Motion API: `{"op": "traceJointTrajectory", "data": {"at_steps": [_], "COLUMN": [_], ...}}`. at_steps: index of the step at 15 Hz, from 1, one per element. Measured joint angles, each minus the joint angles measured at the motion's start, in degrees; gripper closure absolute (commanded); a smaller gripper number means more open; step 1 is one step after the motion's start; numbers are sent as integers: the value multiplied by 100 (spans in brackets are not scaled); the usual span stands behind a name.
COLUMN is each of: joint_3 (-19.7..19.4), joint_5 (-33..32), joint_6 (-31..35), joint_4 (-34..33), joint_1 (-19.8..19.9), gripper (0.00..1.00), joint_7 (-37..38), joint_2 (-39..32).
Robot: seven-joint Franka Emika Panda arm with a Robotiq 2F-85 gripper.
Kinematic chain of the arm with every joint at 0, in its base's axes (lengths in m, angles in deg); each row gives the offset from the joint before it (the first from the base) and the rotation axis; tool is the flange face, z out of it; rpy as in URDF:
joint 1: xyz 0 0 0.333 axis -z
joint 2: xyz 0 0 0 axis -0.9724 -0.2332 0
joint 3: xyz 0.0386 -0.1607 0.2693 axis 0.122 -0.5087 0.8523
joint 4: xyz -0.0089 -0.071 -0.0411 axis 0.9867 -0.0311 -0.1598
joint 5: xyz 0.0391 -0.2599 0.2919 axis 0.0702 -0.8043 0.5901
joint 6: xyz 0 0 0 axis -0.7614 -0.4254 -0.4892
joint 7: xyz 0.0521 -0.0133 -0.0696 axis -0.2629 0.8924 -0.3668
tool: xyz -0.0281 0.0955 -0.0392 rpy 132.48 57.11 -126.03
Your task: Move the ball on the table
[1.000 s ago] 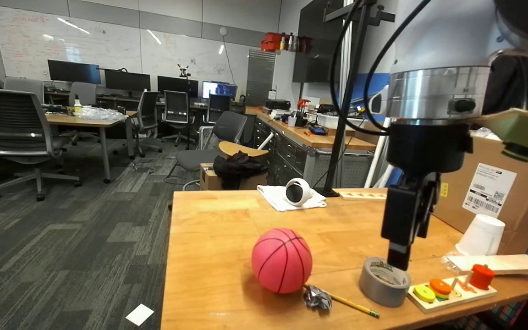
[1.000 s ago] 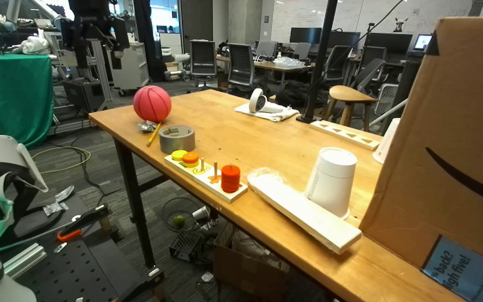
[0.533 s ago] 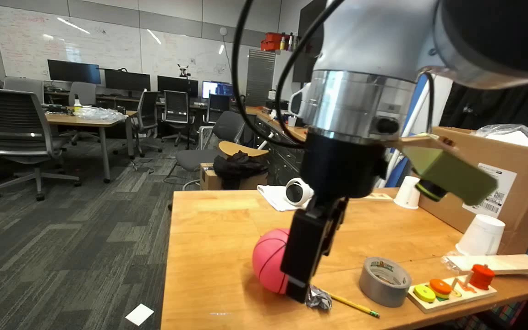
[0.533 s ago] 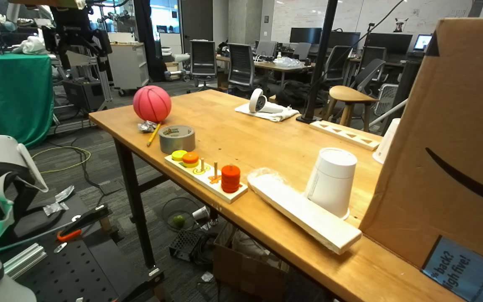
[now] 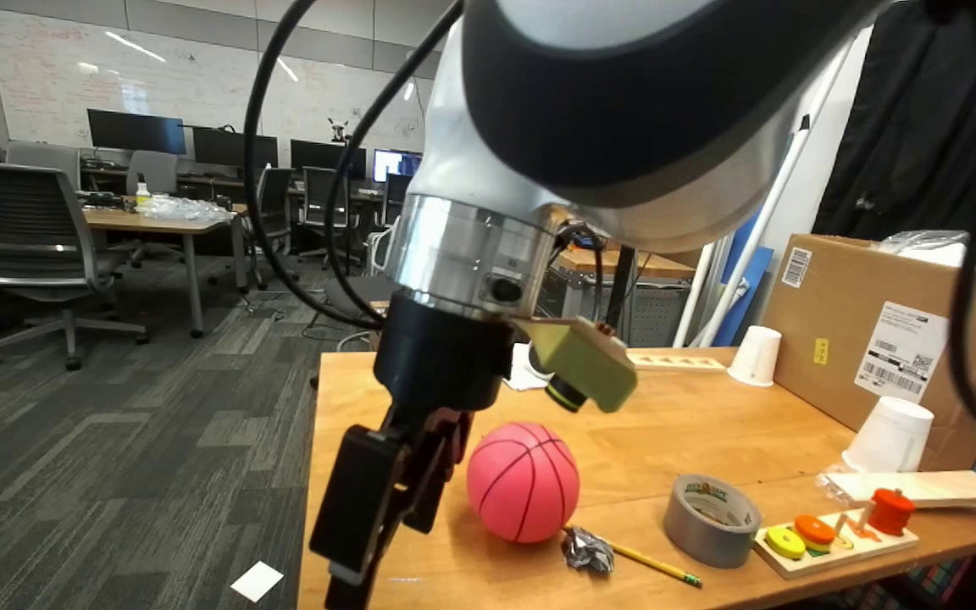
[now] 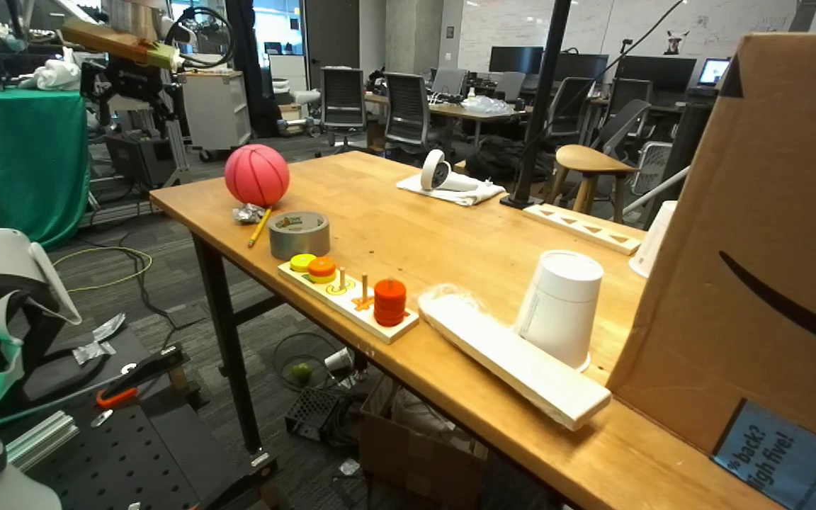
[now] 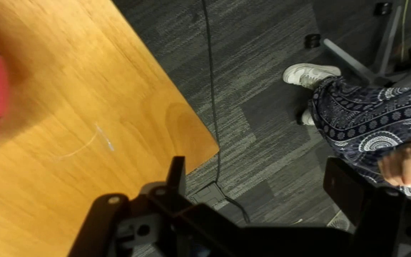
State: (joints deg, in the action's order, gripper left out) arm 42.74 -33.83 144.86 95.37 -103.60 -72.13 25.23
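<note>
Principal item: one pink basketball with dark seams point(image 5: 524, 483), which we record at rest on the pale wooden table point(image 5: 623, 424), visible in both exterior views and partly at the edge of the wrist view. Just beside the ball: one crumpled wad of silver foil point(image 5: 587, 551); whether the two touch, we cannot tell. Leading away from the ball: one yellow pencil point(image 5: 656, 565). Off to one side of the ball, near but apart from it: one black two-fingered gripper point(image 7: 255, 173), tilted; in the wrist view we see its jaws standing wide apart. Farther from the ball: one grey roll of duct tape point(image 5: 704, 540), lying flat. Farther again: one pale wooden peg board with yellow, orange and red rings point(image 6: 344, 301). Well apart from the ball: one white ringed controller point(image 6: 459, 182) on a folded white cloth point(image 6: 475, 195); two upturned white paper cups point(image 5: 888, 434); one large brown cardboard box point(image 5: 844, 296).
</note>
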Motion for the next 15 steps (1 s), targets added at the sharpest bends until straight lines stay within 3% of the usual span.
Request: {"op": "traceJointTrajectory", "data": {"at_steps": [5,8,11,15], "joint_3": [-1,-118,-423,-577], "joint_5": [213,180,-362,-1078], "joint_6": [-6,-70,-211,-314], "joint_4": [-556,-602,-566,-229], "joint_1": [200,515,792,880], "gripper": [0,0,0,0], "joint_7": [-379,-425,-243,348], "joint_2": [-1020,-1249,-902,283]}}
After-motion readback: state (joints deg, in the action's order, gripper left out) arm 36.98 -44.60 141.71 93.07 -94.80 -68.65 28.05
